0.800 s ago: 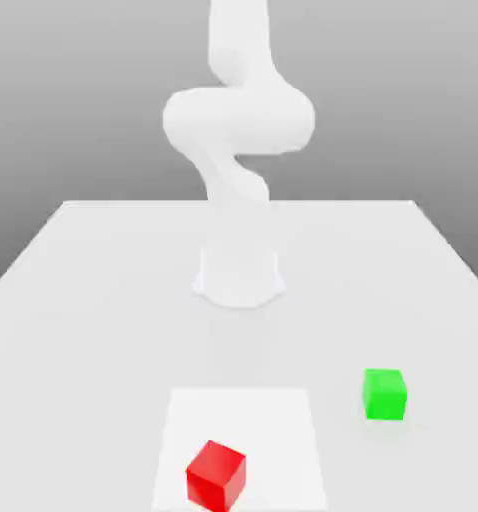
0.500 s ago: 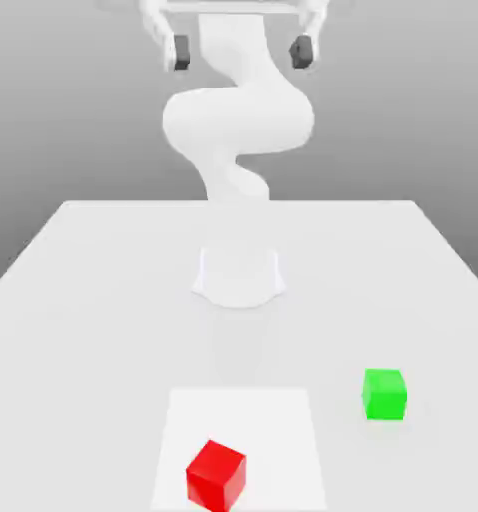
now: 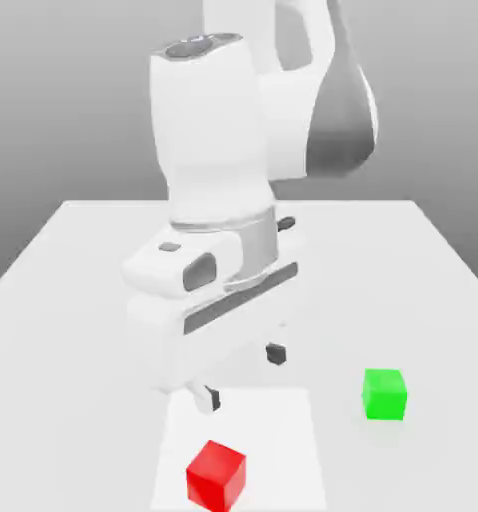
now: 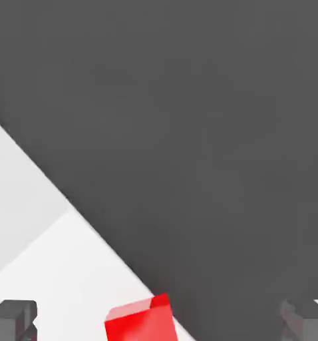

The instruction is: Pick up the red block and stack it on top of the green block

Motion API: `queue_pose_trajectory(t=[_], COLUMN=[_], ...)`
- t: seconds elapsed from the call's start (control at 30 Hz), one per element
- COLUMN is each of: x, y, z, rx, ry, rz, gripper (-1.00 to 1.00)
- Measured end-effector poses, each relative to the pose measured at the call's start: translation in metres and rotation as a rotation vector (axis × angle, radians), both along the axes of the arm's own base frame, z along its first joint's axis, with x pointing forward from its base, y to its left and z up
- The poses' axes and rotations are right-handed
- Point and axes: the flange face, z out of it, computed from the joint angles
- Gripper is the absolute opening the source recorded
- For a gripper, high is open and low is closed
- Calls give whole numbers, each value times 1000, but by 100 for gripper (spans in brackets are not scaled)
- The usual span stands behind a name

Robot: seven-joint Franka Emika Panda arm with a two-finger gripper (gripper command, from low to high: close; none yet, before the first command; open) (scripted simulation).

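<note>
The red block (image 3: 216,475) sits on a lighter white square (image 3: 283,430) near the table's front edge. The green block (image 3: 384,393) stands on the table toward the exterior view's right, a little further back, apart from the red one. My gripper (image 3: 242,376) hangs low over the table just behind the red block, open, with nothing between its dark fingertips (image 3: 208,398). In the hand view the red block (image 4: 140,321) shows between the two spread fingertips (image 4: 12,320) of the gripper (image 4: 160,323). The green block is out of the hand view.
The white table (image 3: 73,290) reaches back to a far edge behind the arm. The arm's large body (image 3: 213,200) fills the middle of the exterior view and hides the table's centre.
The arm has swung down from high above the table to just behind the red block, with the fingers spread. Both blocks have stayed where they were.
</note>
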Motion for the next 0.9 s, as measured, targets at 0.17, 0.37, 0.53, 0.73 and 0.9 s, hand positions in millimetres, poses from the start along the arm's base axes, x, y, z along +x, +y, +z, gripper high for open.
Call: queue_pose_trajectory(t=[0.17,0.37,0.53,0.73,0.9], x=[-13,-15,-16,-16,-65], y=[-11,-12,-12,-10,106], z=[-66,-124,-128,-70,-50], rx=[-86,-93,-92,-91,-74], ry=[75,83,86,86,97], rz=[140,153,152,157,390], gripper=[0,-100,-100,-100,-100])
